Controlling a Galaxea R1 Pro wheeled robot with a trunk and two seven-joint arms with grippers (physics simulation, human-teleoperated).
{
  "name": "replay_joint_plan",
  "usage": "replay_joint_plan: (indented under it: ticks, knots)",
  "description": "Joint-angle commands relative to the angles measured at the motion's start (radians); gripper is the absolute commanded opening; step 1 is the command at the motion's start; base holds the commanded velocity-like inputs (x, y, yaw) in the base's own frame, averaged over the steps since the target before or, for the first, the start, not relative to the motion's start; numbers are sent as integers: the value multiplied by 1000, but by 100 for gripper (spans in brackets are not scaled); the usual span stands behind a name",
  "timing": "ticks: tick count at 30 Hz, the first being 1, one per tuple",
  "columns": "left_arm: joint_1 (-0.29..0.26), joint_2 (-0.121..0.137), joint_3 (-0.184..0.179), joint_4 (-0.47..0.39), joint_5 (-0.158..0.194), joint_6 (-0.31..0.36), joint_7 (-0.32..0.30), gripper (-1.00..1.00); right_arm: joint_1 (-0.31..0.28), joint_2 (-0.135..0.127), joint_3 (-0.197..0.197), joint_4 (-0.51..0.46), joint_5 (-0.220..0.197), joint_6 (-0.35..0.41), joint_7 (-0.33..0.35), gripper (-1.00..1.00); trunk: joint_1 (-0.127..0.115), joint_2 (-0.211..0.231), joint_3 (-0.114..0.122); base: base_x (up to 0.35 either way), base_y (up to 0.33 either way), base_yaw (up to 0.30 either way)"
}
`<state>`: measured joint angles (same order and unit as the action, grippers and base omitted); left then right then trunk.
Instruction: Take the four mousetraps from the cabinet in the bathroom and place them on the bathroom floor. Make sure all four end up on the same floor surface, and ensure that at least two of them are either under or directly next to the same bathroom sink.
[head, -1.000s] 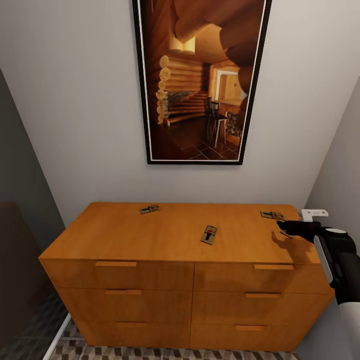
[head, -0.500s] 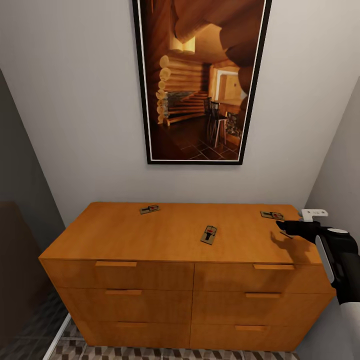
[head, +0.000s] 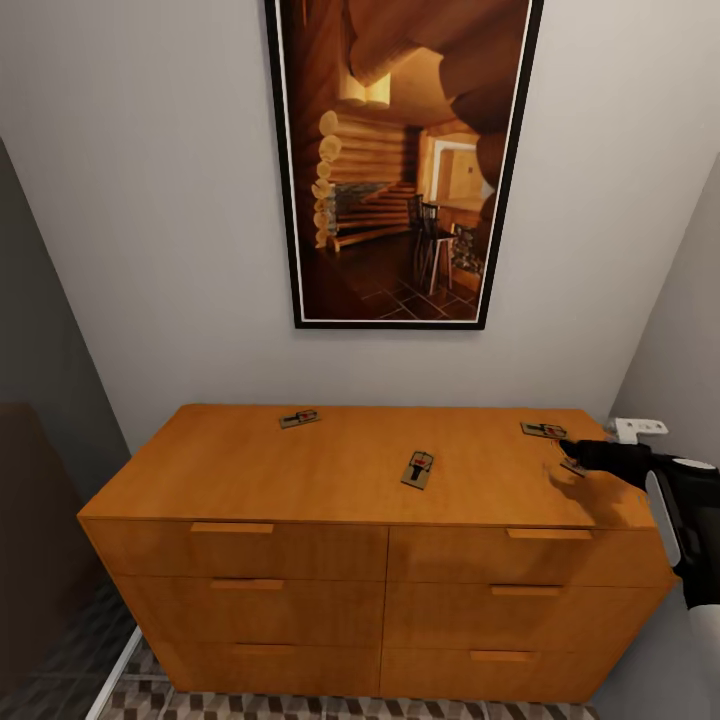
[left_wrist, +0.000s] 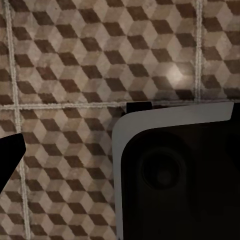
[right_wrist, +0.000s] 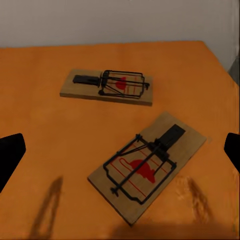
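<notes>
Four mousetraps lie on top of the orange-brown cabinet (head: 330, 480). One mousetrap (head: 300, 418) is at the back left and one (head: 418, 468) in the middle. A third (head: 544, 431) (right_wrist: 106, 86) lies at the back right. The fourth (head: 573, 466) (right_wrist: 148, 165) sits near the right edge. My right gripper (head: 565, 452) (right_wrist: 121, 152) hovers just above this fourth trap, open, its fingertips (right_wrist: 10, 155) spread to either side of it. In the left wrist view a dark fingertip (left_wrist: 9, 157) hangs over the cube-patterned bathroom floor (left_wrist: 75, 60).
A large framed picture (head: 400, 160) hangs on the grey wall above the cabinet. A white part of my right gripper juts out beside the right wall. The robot's white and black body (left_wrist: 175, 170) shows over the floor. Patterned tiles (head: 300, 705) run along the cabinet's foot.
My right arm has sunk a little and edged right, bringing the open gripper lower over the trap near the cabinet's right edge. The mousetraps have not moved.
</notes>
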<state>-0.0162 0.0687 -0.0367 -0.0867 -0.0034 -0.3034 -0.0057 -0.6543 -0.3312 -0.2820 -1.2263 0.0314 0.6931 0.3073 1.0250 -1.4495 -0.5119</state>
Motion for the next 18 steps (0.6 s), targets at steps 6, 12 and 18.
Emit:
replay_joint_plan:
  ticks: [6,12,18]
  knots:
    - [-1,0,-3,1,0,-3,0,100,-1,0,-57,-1,4,5,42,100,0,-1,-1,0,0,0]
    - [-1,0,-3,1,0,-3,0,100,-1,-1,-76,-1,5,4,57,100,0,-1,-1,0,0,0]
    - [-1,0,-3,1,0,-3,0,100,-1,-7,-82,-2,5,3,65,100,0,-1,-1,0,0,0]
